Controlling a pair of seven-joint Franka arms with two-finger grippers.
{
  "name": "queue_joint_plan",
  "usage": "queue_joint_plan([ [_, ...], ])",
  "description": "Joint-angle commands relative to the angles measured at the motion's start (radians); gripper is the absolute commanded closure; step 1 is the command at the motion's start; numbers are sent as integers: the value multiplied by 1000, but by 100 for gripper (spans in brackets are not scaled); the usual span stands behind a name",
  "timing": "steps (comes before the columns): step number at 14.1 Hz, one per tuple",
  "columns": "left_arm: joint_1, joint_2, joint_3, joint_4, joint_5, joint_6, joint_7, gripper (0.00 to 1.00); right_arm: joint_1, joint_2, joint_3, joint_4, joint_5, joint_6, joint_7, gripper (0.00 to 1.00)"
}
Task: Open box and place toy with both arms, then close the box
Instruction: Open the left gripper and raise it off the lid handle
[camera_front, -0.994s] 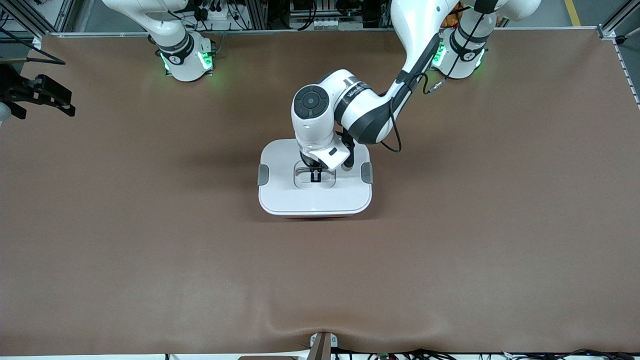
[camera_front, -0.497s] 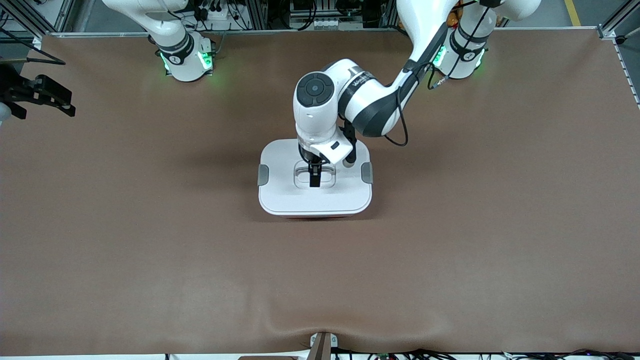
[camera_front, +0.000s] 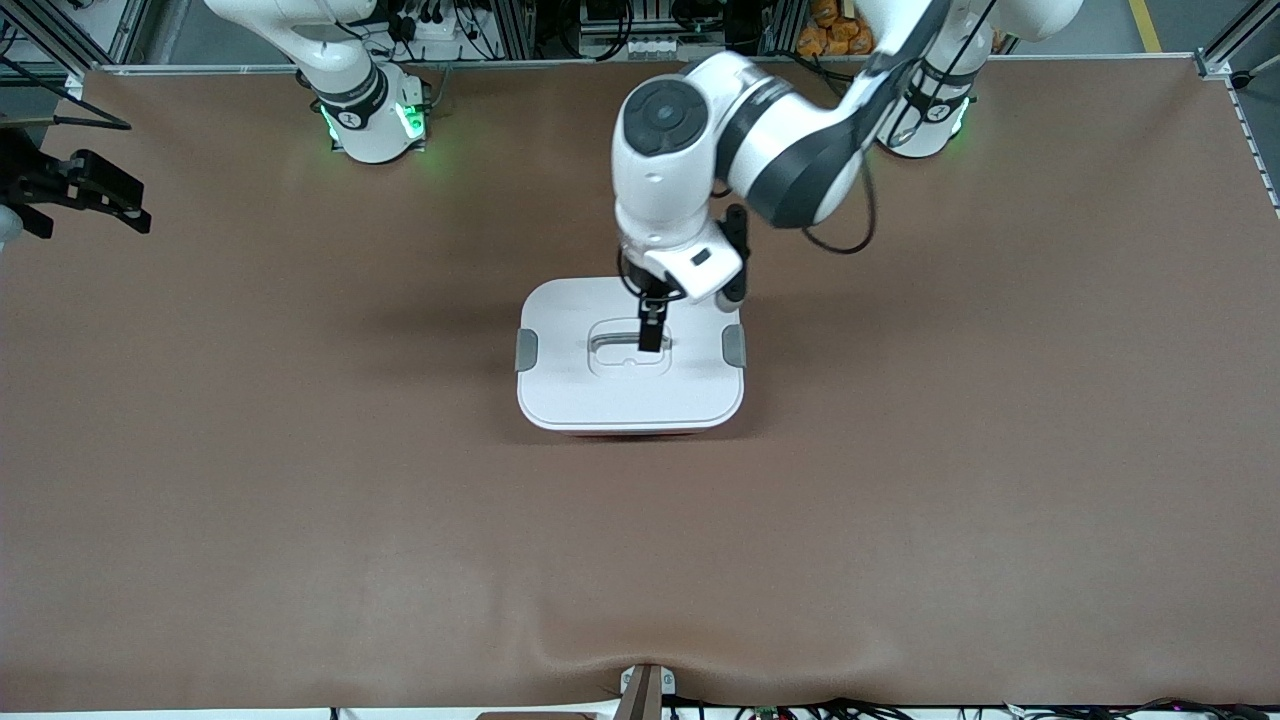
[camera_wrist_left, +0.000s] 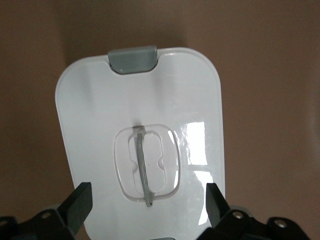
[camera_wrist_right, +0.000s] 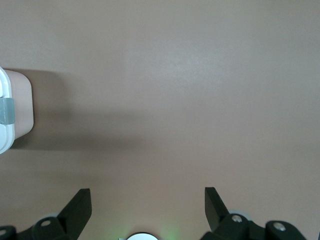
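Observation:
The box (camera_front: 600, 395) stands mid-table with its white lid (camera_wrist_left: 100, 125) on, and a sliver of pink tub (camera_front: 625, 432) shows under the lid's near edge. A thin grey handle (camera_wrist_left: 142, 165) lies in the lid's recess, and grey clips (camera_front: 526, 348) sit on both short sides. My left gripper (camera_front: 650, 335) hangs open high above the handle (camera_front: 620, 345), holding nothing; in the left wrist view its fingers (camera_wrist_left: 80, 200) straddle the recess without touching. My right gripper (camera_wrist_right: 145, 200) is open and empty over bare table, waiting. The toy is out of view.
In the right wrist view one end of the box (camera_wrist_right: 10, 115) shows at the frame's edge, with the right arm's green-lit base (camera_wrist_right: 142, 236) close by. The brown table (camera_front: 900, 500) spreads round the box on all sides.
My left gripper has opened off the lid handle and risen, drifting toward the left arm's base. The lid stays on the box. The right arm has not moved.

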Motion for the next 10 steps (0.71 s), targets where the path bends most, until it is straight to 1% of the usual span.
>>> queue_joint_plan([
  [1, 51, -91, -1, -23, -10, -61, 143, 0, -12, -21, 5, -15, 4, 6, -13, 0],
  [3, 88, -140, 0, -23, -5, -104, 265, 0, -15, -19, 5, -16, 4, 5, -13, 0],
  [6, 182, -214, 0, -23, -5, -182, 616, 0, -27, -19, 5, -15, 5, 6, -14, 0],
  [10, 315, -268, 0, -23, -4, -251, 980, 0, -33, -19, 5, -15, 14, 5, -14, 0],
])
